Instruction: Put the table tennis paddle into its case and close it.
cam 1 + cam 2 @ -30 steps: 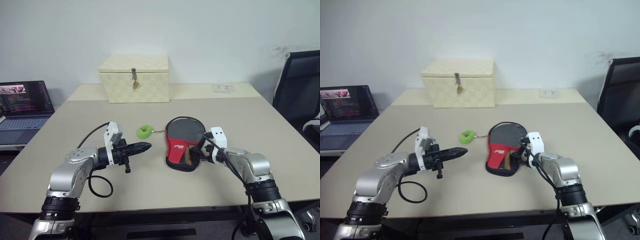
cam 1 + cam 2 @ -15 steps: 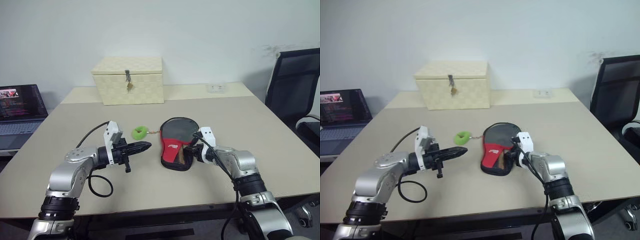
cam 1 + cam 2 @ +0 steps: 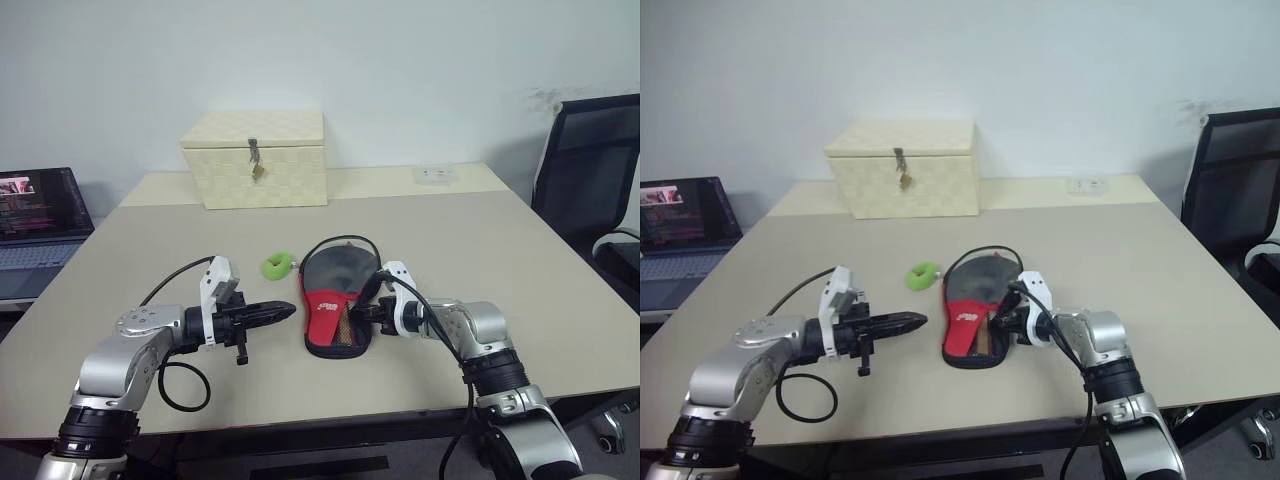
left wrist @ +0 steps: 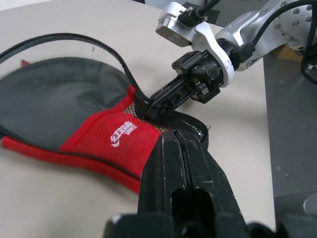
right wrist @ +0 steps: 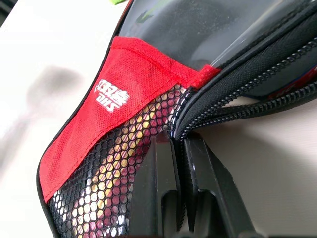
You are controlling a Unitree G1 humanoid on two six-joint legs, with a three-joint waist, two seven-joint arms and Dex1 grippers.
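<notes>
The right gripper (image 4: pixel 148 106) has its two black fingers pinched together on the zip edge of the soft paddle-shaped case (image 3: pixel 335 300), a pouch with black fabric at the round end, a red lower part with a white logo and mesh lining. Seen along those fingers, the black zipper teeth and the mesh wall run right between the fingertips (image 5: pixel 171 148), and through the mesh a light wooden piece with red shows, most likely the handle of the table tennis paddle (image 5: pixel 106 191) lying inside the case; its round face cannot be made out. The case flap stands lifted off the beige table (image 3: pixel 480 240), with its black rim arching up over the opening.

The left gripper (image 3: pixel 280 313) is shut, fingers pressed flat together and holding nothing, pointing at the case from its other side and stopping just short of the red part.

Beside the case, just left of its round end, lies a small bright green ring (image 3: pixel 276 265). Farther back stands a cream woven box with a metal latch (image 3: pixel 254 158). Well off to the left gripper's side is an open laptop (image 3: pixel 38 215); well off to the right gripper's side, a black office chair (image 3: pixel 590 190).
</notes>
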